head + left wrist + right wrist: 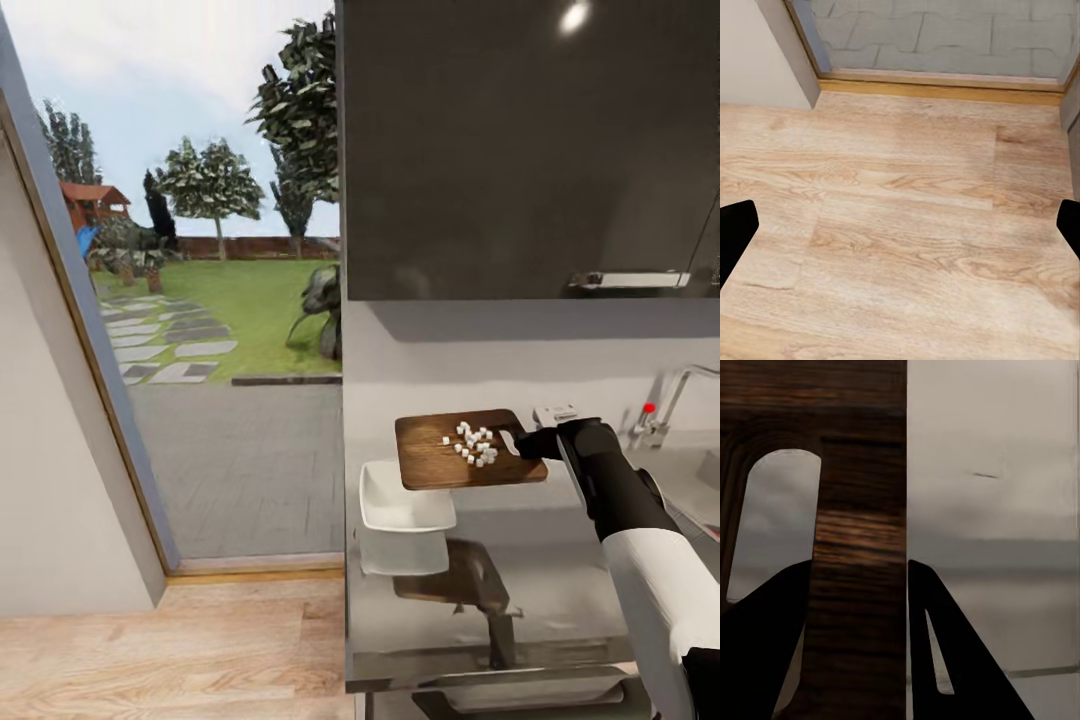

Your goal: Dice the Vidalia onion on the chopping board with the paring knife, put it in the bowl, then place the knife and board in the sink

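My right gripper (522, 443) is shut on the handle end of the brown chopping board (440, 462), which it holds level above the grey countertop (560, 590). Several small white onion dice (474, 443) lie on the board near its handle. The white squarish bowl (400, 505) sits on the countertop just below the board's left end. In the right wrist view the board's handle strip (859, 547) runs between my two dark fingers (945, 660). My left gripper (900, 225) stands open over the light wood floor (900, 247). The sink's edge (695, 480) and chrome tap with red knob (655, 412) show at the right.
A glossy dark wall cabinet (530, 150) hangs above the counter. To the left, a large glass door (200, 300) looks out on a paved patio and garden. A beige wall (50, 480) stands at the far left, with wood floor (170, 650) beside the counter's end.
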### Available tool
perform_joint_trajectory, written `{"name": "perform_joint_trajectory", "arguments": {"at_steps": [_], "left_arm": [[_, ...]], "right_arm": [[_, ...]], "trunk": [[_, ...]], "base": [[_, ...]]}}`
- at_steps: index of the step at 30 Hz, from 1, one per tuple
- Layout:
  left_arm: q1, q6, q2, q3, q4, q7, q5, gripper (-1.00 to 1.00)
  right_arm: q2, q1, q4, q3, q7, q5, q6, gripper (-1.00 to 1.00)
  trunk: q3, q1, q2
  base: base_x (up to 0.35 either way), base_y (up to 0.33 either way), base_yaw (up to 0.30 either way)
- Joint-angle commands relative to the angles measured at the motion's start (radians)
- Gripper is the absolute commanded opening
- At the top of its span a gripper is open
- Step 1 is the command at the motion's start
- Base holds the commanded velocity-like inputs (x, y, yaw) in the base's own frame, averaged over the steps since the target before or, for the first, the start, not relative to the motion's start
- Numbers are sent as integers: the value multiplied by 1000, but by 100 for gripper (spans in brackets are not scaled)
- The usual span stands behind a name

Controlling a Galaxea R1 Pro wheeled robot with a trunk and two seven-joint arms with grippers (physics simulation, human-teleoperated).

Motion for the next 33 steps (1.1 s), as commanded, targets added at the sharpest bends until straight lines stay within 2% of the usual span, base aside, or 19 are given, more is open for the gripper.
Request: {"name": "perform_joint_trajectory", "arguments": {"at_steps": [1,17,22,26,33], "left_arm": [[-2,-6,0,0,4,-1,3,100],[-2,-6,0,1,4,-1,3,100],[-2,-6,0,0,4,-1,3,100],[-2,-7,0,-1,4,-1,3,100],[-2,-7,-1,-1,4,-1,3,100]], "right_arm": [[0,-1,-10,-1,10,10,5,-100],[0,-1,-17,0,9,11,8,-100],[0,-1,-17,3,10,10,4,-100],[0,-1,-17,42,10,11,3,-100],[4,-1,-17,48,-13,11,2,-100]], "trunk": [[3,-3,5],[72,-65,117],[77,-65,117],[79,-65,117],[80,-65,117]], "base": [[0,0,0],[0,0,0],[0,0,0],[0,0,0],[0,0,0]]}}
